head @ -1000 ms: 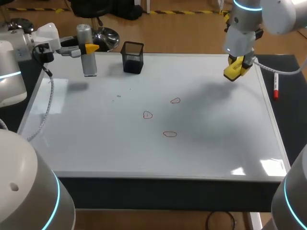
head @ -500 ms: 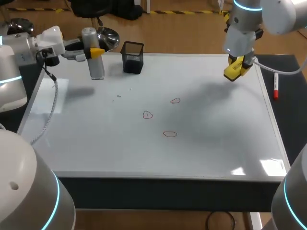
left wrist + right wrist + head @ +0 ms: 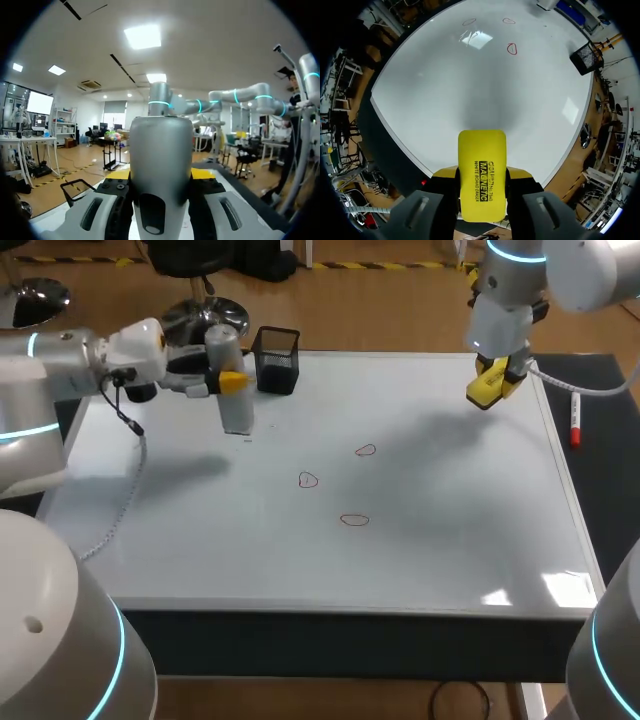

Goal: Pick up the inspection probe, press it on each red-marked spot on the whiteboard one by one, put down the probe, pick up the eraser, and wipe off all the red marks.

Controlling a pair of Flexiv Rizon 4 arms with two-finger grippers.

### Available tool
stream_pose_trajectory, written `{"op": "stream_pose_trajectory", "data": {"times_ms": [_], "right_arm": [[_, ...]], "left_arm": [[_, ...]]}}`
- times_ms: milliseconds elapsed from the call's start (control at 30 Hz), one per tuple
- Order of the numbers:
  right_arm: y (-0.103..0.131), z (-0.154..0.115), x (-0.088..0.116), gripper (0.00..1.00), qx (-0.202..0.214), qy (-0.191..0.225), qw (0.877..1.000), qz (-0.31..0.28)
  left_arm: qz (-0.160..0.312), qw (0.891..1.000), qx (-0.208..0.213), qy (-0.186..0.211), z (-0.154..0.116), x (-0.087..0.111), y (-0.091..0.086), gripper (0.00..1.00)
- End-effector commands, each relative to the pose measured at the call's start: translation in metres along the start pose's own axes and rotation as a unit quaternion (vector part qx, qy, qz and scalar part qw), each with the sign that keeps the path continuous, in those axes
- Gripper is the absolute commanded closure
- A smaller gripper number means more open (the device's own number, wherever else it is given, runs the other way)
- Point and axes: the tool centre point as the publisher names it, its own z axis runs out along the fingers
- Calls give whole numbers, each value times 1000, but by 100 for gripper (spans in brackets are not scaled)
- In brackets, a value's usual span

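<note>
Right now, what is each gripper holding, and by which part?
The left gripper clamps the grey probe around its middle; the right gripper holds the yellow eraser by its long sides, rear half.

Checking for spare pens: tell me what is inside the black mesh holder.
Nothing sticks up past the rim of the black mesh holder; what shows of its inside looks empty. Its near wall covers the floor, so that part stays unseen.
</note>
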Motion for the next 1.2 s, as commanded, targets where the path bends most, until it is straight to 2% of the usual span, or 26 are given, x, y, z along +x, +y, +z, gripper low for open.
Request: {"op": "stream_pose_trajectory", "data": {"times_ms": [33,400,800,1200], "right_arm": [[-1,-1,0,100,0,1,1000,-1],[-1,-1,0,100,0,1,1000,-1],[-1,-1,0,100,0,1,1000,-1],[-1,-1,0,100,0,1,1000,-1]], "left_arm": [[-1,1000,0,14,17,10,5,100],[-24,998,0,64,58,34,30,100],[-33,995,18,95,75,51,45,100],[-36,993,0,114,91,61,61,100]]}}
